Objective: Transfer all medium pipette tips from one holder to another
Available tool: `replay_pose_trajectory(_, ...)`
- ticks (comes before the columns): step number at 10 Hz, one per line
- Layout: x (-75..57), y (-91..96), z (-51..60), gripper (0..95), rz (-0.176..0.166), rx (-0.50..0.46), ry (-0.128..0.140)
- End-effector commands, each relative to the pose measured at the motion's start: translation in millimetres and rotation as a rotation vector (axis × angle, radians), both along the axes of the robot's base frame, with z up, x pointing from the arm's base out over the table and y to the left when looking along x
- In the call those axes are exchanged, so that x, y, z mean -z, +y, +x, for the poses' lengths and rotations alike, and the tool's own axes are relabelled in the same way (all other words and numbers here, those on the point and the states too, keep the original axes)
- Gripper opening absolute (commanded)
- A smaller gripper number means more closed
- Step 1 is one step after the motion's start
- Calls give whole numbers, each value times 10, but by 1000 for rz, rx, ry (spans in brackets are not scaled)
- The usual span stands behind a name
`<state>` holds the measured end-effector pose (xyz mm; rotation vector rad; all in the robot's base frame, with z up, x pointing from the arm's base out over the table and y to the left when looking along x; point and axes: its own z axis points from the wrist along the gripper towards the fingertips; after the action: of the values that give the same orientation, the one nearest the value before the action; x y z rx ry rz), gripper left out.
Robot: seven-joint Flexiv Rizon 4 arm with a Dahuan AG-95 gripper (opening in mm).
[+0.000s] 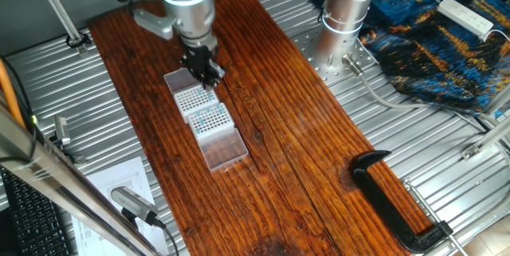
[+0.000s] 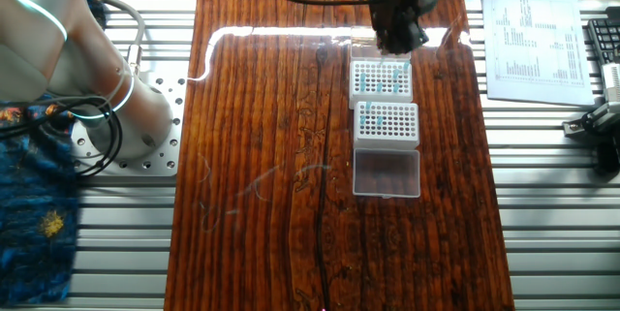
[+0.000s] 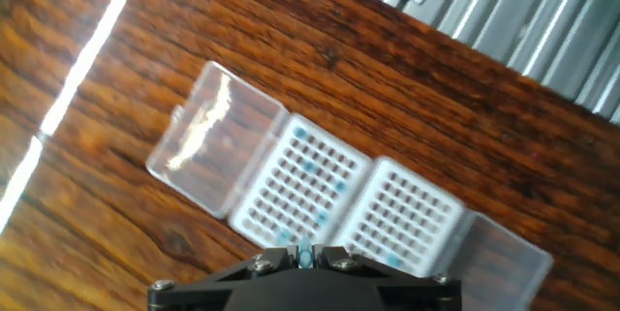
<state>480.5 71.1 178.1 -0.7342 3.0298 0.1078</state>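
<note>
On the long brown wooden board (image 1: 263,88) sit two little white racks with rows of holes, side by side and touching. Next to the second rack (image 2: 387,122) lies a clear plastic lid (image 2: 387,172), open and flat on the wood. From the hand view another clear lid (image 3: 215,137) lies at the far end of the row.

Right above the first rack (image 2: 380,79) hangs the gripper (image 2: 394,42). Its two dark fingers are squeezed close together, and from the hand view a tiny blue-green tip (image 3: 305,249) sits pinched between them, pointing down at the racks.

More medium pipette tips (image 3: 312,169) stand in the holes of both racks. They look like small blue dots. A few are in the second rack and a few are in the first rack, spread out with many holes bare between them.

Around the board is a table (image 1: 382,136) made of shiny metal bars. A black clamp (image 1: 390,200) grips the near end of the board. A sheet of paper (image 2: 531,35) with printed lines lies on the metal, off to the side of the racks. A blue patterned cloth (image 1: 442,41) lies near the silver base (image 1: 339,37) of the arm
</note>
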Motion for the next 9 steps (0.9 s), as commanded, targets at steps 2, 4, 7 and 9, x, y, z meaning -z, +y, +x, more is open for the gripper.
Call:
replay_pose_trajectory(2,162,161,-15,0,-4,35,-1)
replay_pose_trajectory(4,252,152,-9,0,-5,27,-3)
replay_pose_trajectory(7,400,164,-63,0,-4,38,-1)
replay_pose_trajectory(9,475,154,-88,0,-6,34,-4)
